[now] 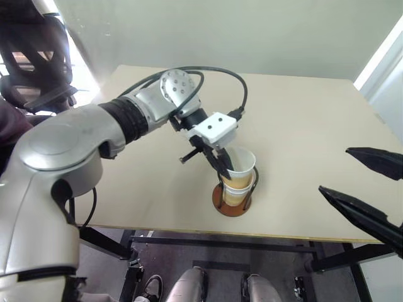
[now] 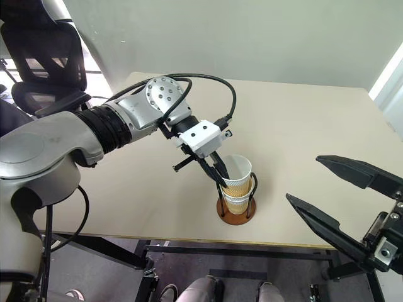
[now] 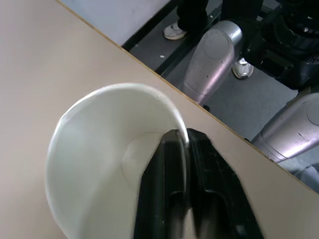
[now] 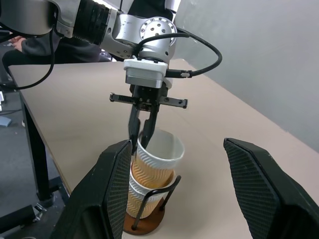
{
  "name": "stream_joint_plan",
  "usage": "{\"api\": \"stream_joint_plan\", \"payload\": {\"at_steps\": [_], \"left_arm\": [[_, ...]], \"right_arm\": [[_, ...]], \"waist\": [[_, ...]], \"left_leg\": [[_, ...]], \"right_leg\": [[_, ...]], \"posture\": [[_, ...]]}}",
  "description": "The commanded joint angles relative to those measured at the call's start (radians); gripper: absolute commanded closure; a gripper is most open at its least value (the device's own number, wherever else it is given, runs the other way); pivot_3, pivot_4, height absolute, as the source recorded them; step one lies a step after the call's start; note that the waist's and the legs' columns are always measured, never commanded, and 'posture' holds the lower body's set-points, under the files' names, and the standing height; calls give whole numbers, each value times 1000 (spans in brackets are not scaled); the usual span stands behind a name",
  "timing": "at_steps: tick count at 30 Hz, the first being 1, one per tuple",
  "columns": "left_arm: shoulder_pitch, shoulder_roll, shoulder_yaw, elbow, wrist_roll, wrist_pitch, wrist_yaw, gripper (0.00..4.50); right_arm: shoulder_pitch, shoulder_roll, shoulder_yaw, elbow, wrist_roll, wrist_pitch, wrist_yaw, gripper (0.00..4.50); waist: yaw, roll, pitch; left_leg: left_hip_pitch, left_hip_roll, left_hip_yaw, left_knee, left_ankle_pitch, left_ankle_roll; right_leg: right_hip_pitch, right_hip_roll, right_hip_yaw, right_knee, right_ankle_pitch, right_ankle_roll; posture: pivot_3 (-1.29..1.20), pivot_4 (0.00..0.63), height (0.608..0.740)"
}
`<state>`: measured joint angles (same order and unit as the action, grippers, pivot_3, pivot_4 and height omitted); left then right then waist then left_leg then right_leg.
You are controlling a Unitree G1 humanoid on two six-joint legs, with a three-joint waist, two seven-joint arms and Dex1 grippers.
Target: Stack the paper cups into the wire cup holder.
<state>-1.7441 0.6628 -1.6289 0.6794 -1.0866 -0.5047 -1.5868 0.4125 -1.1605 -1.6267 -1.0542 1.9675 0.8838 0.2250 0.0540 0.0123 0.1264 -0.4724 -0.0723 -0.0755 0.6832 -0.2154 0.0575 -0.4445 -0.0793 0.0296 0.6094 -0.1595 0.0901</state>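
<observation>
Two paper cups (image 1: 240, 178) sit nested in the wire cup holder (image 1: 232, 202); my left jaws (image 1: 223, 171) pinch the top one's thin, crushable rim lightly, right jaws (image 2: 343, 195) wide, empty

no readable text, labels, brands or numbers anywhere: paper cups (image 2: 237, 173) show plain ribbed tan sides, wire cup holder (image 2: 236, 210) and tabletop (image 2: 302, 126) carry no markings.
</observation>
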Motion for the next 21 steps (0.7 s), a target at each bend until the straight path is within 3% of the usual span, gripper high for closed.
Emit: {"api": "stream_joint_plan", "payload": {"at_steps": [1, 4, 8, 13, 21], "left_arm": [[-19, -6, 26, 15, -4, 6, -28, 2847], [-12, -9, 31, 20, 2, -13, -28, 1812], [-4, -21, 80, 57, 8, -4, -28, 1812], [11, 5, 268, 109, -25, 101, -28, 1812], [95, 128, 565, 177, 40, 265, -28, 1812]], "right_arm": [[-8, 7, -29, 7, 2, 4, 13, 1505], [-9, 12, -28, 7, 4, 13, 19, 1505], [-8, 19, -25, 7, 0, 27, 32, 1505], [10, 32, 26, 7, -76, 37, 71, 1505], [73, 50, 199, 32, -417, 19, 240, 1505]], "waist": [[0, 0, 0], [0, 0, 0], [0, 0, 0], [0, 0, 0], [-4, 2, 0]], "left_leg": [[0, 0, 0, 0, 0, 0], [0, 0, 0, 0, 0, 0], [0, 0, 0, 0, 0, 0], [0, 0, 0, 0, 0, 0], [0, 0, 0, -1, 0, -1]], "right_leg": [[0, 0, 0, 0, 0, 0], [0, 0, 0, 0, 0, 0], [0, 0, 0, 0, 0, 0], [0, 0, 0, 0, 0, 0], [-1, 1, 0, 0, -1, -1]], "posture": [[0, 150, 740], [0, 150, 740], [0, 150, 740], [0, 150, 740], [0, 150, 740]]}}
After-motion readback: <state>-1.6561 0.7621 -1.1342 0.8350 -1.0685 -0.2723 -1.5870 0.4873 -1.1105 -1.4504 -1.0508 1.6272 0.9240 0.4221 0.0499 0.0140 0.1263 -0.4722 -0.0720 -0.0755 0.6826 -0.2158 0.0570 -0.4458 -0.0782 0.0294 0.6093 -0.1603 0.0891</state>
